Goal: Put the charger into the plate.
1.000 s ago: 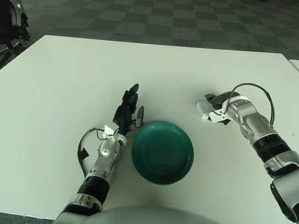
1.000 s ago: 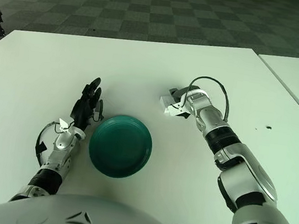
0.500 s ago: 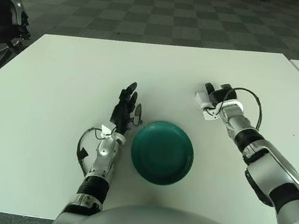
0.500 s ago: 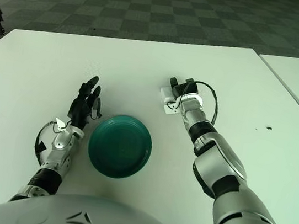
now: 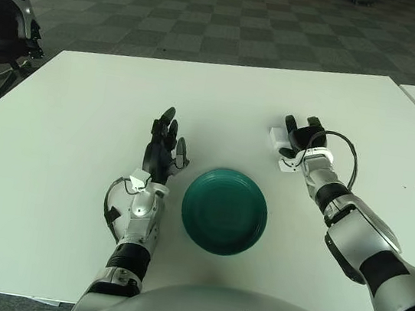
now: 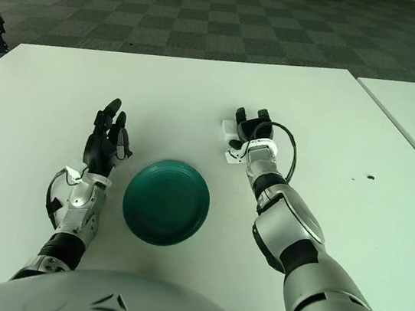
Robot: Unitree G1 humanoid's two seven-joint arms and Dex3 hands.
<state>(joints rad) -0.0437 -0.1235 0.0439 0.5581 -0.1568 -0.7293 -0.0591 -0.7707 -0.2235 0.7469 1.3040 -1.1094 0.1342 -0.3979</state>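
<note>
Grasping is the step in hand, judging from the left eye view: the right hand [image 5: 303, 137] is reaching over the white charger [image 5: 278, 141], which is lying on the counter [image 5: 84, 99] up and to the right of the green plate [image 5: 224, 210], near it but not touching. Its fingers [image 5: 290, 125] are standing up dark behind the white block, and whether they are clamping it or only resting against it I cannot tell here. The left hand [image 5: 162, 149] is idling just left of the plate, with its own fingers spread and holding nothing. The next move, as I judge it, is calling for a firm closing on the charger, a lift, then a short carry down and leftward to the plate's middle. Bare counter is lying between charger and plate, so that path is looking free. In the right eye view the same charger [image 6: 231, 133] is showing beside the right hand [image 6: 253, 131], again with the grip unclear, and the plate [image 6: 166, 201] is sitting empty. The counter's far edge is running well beyond the charger, a second white surface is standing apart at the right, and the near edge is passing close below the plate, leaving least room on that side.
</note>
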